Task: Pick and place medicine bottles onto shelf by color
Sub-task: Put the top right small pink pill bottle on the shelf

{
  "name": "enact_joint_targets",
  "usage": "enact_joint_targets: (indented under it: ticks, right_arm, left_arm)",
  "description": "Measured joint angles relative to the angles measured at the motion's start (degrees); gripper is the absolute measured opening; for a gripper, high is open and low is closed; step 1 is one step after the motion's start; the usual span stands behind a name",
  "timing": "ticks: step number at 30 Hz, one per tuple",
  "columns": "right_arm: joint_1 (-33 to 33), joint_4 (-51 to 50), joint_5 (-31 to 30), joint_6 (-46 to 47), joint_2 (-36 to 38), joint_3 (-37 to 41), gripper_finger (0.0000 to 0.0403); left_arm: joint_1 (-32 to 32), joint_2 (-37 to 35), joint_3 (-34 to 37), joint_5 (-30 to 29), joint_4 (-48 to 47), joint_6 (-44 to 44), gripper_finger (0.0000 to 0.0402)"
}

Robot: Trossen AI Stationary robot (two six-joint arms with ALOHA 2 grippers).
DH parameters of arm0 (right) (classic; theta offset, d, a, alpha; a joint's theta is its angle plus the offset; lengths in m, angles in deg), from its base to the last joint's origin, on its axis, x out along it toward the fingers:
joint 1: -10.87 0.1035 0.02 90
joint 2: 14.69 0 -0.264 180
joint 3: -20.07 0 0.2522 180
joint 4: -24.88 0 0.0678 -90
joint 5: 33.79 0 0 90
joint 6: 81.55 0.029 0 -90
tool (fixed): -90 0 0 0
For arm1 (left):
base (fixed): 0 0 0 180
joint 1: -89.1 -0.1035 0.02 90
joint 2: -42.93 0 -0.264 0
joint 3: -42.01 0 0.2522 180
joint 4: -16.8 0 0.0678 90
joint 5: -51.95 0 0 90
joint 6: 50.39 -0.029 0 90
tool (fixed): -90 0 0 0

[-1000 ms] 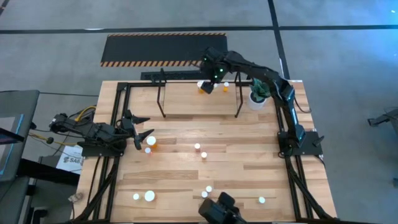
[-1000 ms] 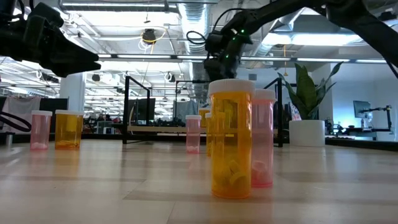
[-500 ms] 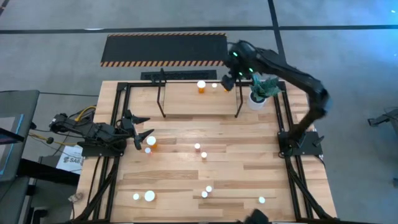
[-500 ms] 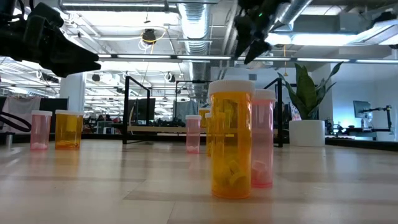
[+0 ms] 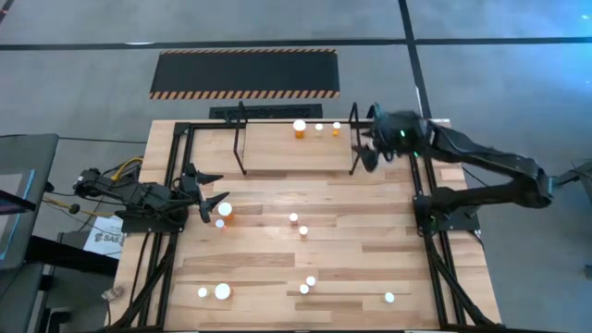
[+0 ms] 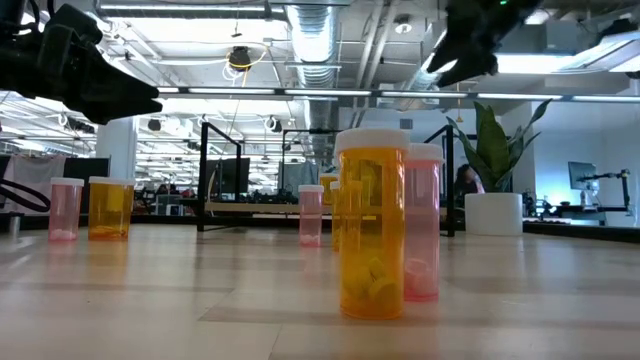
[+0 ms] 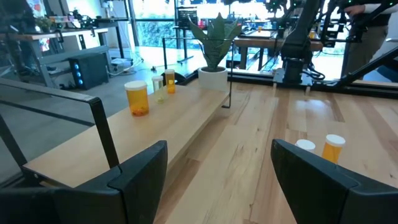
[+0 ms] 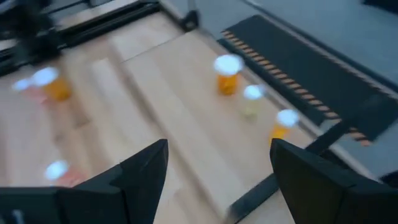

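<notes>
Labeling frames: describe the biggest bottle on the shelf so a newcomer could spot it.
Find the shelf, the raised wooden board at the table's far edge. Three bottles stand in a row on it. The one meant is the orange bottle at the row's left end, with a clearly wider white cap than its two small neighbours.

Light wood plank table (image 5: 370,231), black rod frame along its edges, shelf (image 5: 277,148) at the far side, three bottles (image 5: 317,129) on shelf board, loose white-capped bottles scattered over table, two near left edge, two mid-table, five along near edge
</notes>
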Motion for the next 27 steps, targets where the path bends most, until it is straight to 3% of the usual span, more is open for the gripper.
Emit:
enact_joint_targets:
  ticks: [6,12,20,27]
  right_arm:
    - [11.4,1.9,-2.2,2.1,7.5,5.7,0.0301]
    - [24.2,6.1,-6.8,5.2,8.0,9.7,0.0301]
    - [37.4,18.4,-13.1,7.5,-1.3,14.2,0.0301]
    - [38.6,36.6,-13.3,1.9,-13.3,14.3,0.0301]
  left_arm:
    - [0.0,0.0,0.0,0.0,0.0,0.0,0.0273]
    - [0.0,0.0,0.0,0.0,0.0,0.0,0.0273]
    - [0.0,0.0,0.0,0.0,0.0,0.0,0.0273]
    - [0.0,0.0,0.0,0.0,0.0,0.0,0.0273]
